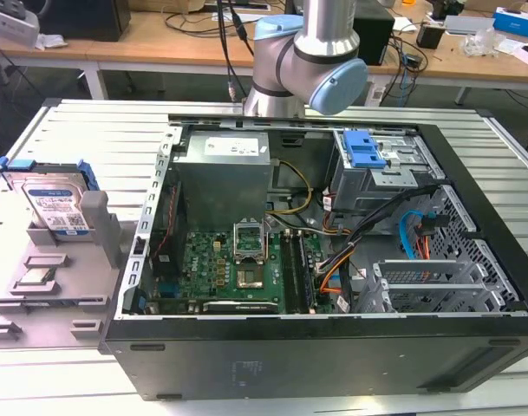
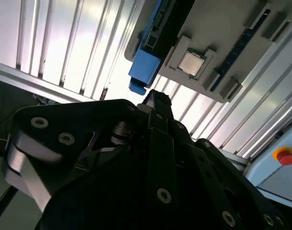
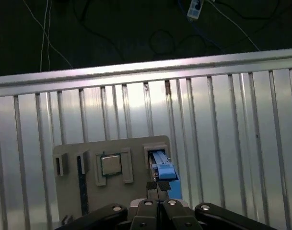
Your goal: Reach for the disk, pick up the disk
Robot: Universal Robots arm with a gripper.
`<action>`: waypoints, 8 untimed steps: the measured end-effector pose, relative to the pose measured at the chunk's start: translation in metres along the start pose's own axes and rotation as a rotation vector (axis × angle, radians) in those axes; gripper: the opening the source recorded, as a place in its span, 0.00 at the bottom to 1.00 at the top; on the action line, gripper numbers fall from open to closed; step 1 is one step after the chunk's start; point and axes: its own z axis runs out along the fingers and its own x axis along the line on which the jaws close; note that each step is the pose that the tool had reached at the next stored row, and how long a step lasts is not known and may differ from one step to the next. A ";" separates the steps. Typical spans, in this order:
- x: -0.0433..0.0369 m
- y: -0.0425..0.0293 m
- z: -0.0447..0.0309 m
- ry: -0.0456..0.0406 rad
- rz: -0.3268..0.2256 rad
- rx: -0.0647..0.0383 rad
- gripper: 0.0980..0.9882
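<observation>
Disk (image 3: 162, 165) stands on edge in a grey holder (image 3: 69, 191), almost straight under the gripper (image 3: 157, 184) (a little ahead of its tips); its narrow top edge runs crosswise to the jaws' closing line. The gripper is clenched, grasping nothing, not touching it

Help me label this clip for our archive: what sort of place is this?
Probably an electronics or robotics lab. An open black desktop computer case lies on a ribbed aluminium table, and a silver hard drive with a blue bracket stands in a grey plastic holder beside it.
</observation>
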 end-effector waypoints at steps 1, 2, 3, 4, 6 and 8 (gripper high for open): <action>0.0000 0.0000 0.0000 0.0008 -0.021 0.000 0.01; 0.0000 0.0000 0.0000 0.0013 -0.034 0.000 0.01; 0.0000 0.0000 0.0000 0.0019 -0.052 0.000 0.01; 0.0000 0.0000 0.0000 0.0028 -0.073 -0.001 0.01; 0.0000 0.0000 0.0000 0.0040 -0.105 -0.001 0.01; 0.0000 0.0000 0.0000 0.0050 -0.126 -0.001 0.01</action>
